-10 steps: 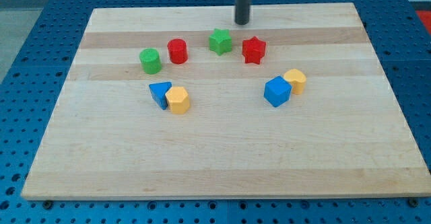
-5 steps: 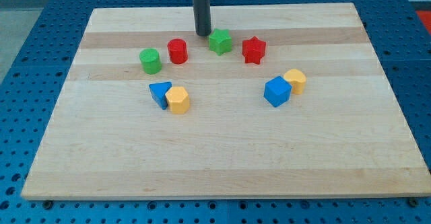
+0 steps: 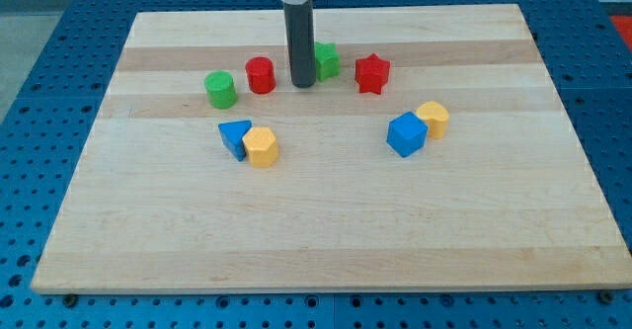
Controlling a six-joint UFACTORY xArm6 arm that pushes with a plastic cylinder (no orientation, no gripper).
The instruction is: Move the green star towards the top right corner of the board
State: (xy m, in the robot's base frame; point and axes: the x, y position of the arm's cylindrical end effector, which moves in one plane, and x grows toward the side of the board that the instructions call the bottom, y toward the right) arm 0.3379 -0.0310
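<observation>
Green star (image 3: 326,60) | my tip (image 3: 302,84) at its left edge, contact unclear

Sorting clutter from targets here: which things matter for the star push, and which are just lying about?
Job: my tip, close against the green star on its left; board.
Lying about: red cylinder, green cylinder, red star, blue triangle, two yellow blocks, blue cube.

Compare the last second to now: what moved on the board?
Only my tip moved: from above the green star block, near the board's top edge, it swung to the view's left and down, and now sits at the star's lower left, between it and the red cylinder block. The star looks unmoved. All other blocks stayed put.
</observation>
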